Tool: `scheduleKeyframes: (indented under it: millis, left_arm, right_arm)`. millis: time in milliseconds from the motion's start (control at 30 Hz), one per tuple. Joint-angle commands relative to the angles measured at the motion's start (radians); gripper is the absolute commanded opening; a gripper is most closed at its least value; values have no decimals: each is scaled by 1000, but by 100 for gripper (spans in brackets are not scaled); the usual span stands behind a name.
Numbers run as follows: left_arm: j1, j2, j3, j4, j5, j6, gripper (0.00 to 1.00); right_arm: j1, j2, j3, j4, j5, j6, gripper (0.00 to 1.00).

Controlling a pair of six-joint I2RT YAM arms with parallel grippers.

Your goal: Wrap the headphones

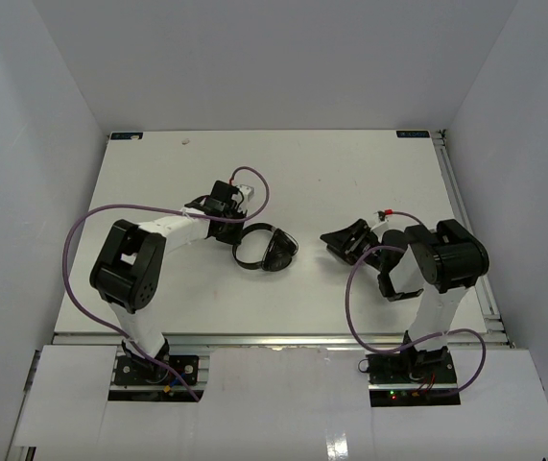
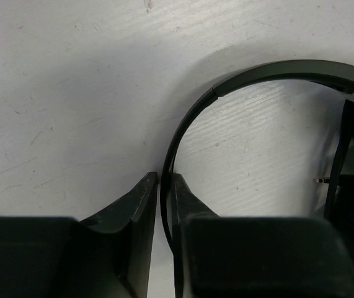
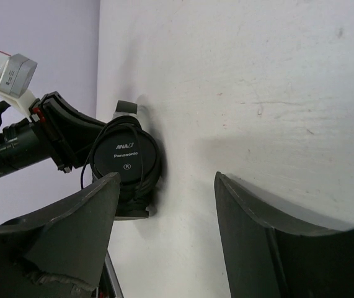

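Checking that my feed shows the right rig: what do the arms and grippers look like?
The left arm and right arm have white links with bulky black joints; a thick purple cable loops along each. The left gripper and right gripper have black wedge-shaped fingers, scuffed along the edges. No markings show on them.

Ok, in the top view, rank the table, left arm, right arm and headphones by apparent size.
1. table
2. left arm and right arm: roughly alike, the left stretched out, the right folded up, so I won't rank them
3. headphones, clearly smallest
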Motion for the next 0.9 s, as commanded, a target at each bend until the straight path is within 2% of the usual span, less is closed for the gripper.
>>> scheduleKeyframes:
  millis: [0,133,233,367,467,567,667,733,867]
  left_arm:
    - [14,-2,15,1,-42,-12,36]
    - [15,-13,19,6,-38,-25,57]
    - [15,-29,22,6,-31,-36,64]
    - [16,-86,37,6,-3,-67,85]
    - [16,-155,51,-1,-32,-110,90]
    - [16,-242,76,-33,-169,-222,95]
    - [16,-340,91,-64,-189,-303,98]
    - [16,-413,106,-90,-186,-332,98]
    - [16,-487,97,-126,-136,-338,98]
  right_arm:
    - [-4,-108,-39,108,125,-96,70]
    - [-3,-279,-46,-59,182,-170,70]
    - [10,-382,-28,-190,189,-223,71]
    - [70,-513,12,-417,247,-326,73]
    - [137,-596,65,-537,304,-388,76]
    - [203,-650,122,-656,336,-426,83]
    - [300,-700,197,-807,428,-509,93]
    - [351,-713,252,-910,523,-539,94]
    - [441,-659,431,-1145,595,-554,90]
